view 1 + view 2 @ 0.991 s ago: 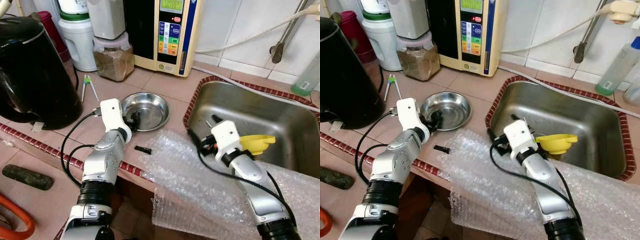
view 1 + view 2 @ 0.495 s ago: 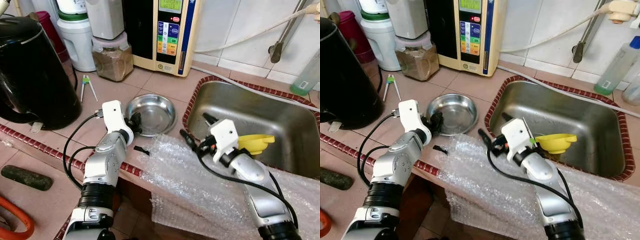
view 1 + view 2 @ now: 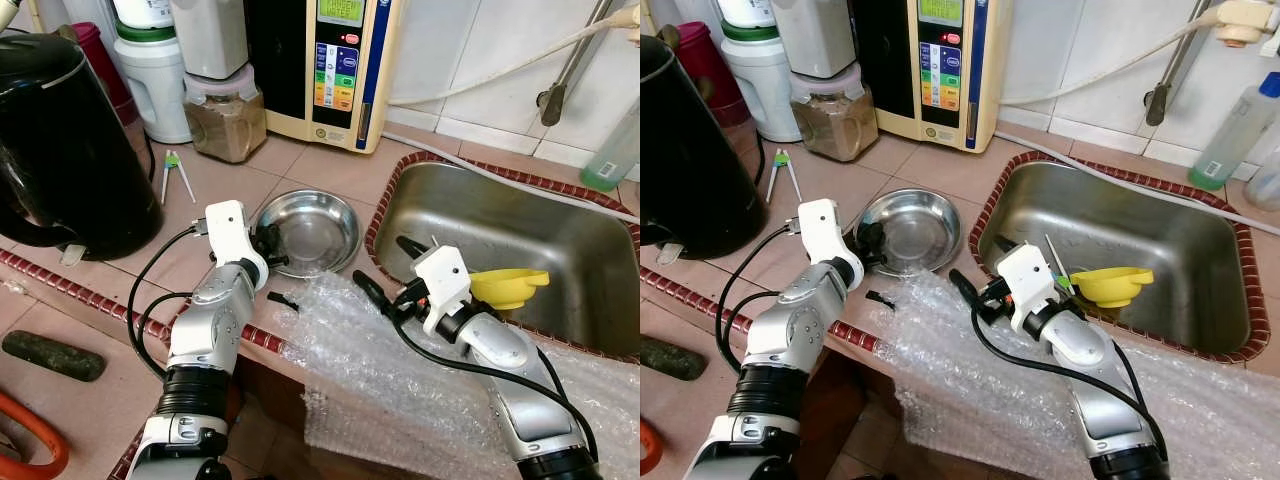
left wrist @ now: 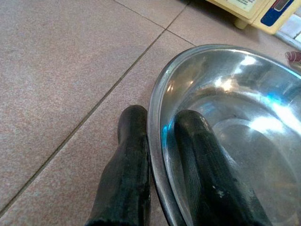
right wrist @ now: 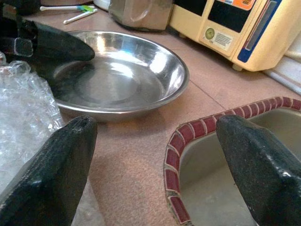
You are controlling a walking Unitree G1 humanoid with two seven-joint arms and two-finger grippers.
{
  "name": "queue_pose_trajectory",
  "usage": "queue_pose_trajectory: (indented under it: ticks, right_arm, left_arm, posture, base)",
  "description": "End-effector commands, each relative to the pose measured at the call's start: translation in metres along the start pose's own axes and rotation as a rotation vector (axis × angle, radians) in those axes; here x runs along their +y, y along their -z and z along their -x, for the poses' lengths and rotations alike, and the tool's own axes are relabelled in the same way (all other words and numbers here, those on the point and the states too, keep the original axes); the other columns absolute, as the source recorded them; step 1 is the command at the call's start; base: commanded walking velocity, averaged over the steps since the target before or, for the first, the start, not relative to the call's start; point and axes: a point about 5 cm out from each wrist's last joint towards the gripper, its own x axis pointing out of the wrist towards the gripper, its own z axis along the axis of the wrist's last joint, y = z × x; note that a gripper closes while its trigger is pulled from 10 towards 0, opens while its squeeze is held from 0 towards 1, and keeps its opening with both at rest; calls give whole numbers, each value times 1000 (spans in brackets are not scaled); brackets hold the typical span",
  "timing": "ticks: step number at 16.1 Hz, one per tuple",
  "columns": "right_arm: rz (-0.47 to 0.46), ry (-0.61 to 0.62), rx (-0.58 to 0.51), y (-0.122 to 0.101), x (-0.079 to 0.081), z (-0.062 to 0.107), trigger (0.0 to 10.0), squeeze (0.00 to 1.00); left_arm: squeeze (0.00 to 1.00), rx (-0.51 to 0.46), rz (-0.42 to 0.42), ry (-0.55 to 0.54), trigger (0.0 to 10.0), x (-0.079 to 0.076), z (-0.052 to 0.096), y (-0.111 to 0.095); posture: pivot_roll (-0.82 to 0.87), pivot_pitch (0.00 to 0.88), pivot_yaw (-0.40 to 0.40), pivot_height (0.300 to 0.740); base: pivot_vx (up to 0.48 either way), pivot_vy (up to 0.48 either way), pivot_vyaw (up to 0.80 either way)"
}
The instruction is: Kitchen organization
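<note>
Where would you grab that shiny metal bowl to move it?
By its thin rim. The steel bowl is shallow and wide, so only its edge fits between two fingers. The left gripper already pinches the near-left rim, one finger inside and one outside. The right gripper hovers open by the sink.

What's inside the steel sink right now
The sink holds a yellow funnel near its front wall, by the open right gripper. The right arm covers the basin's front corner, so anything there is hidden.
</note>
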Motion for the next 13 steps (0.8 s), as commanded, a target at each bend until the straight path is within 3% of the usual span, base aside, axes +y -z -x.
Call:
queue_pose_trajectory:
  ticks: [1, 8, 13]
  right_arm:
    - [11, -32, 0, -2, 4, 1, 10000, 0]
    - [27, -17, 21, 1, 2, 0, 10000, 0]
    - [28, -32, 31, 2, 2, 1, 10000, 0]
  left_arm:
    - [0, 20, -14, 1, 0, 0, 1, 4]
    - [0, -5, -2, 3, 0, 0, 2, 3]
    - [0, -99, 37, 7, 0, 0, 3, -10]
  posture:
    - [28, 84, 11, 740]
    - [31, 90, 7, 740]
    - [33, 104, -4, 740]
  base:
    - [0, 0, 0]
    - [0, 0, 0]
    - [0, 0, 0]
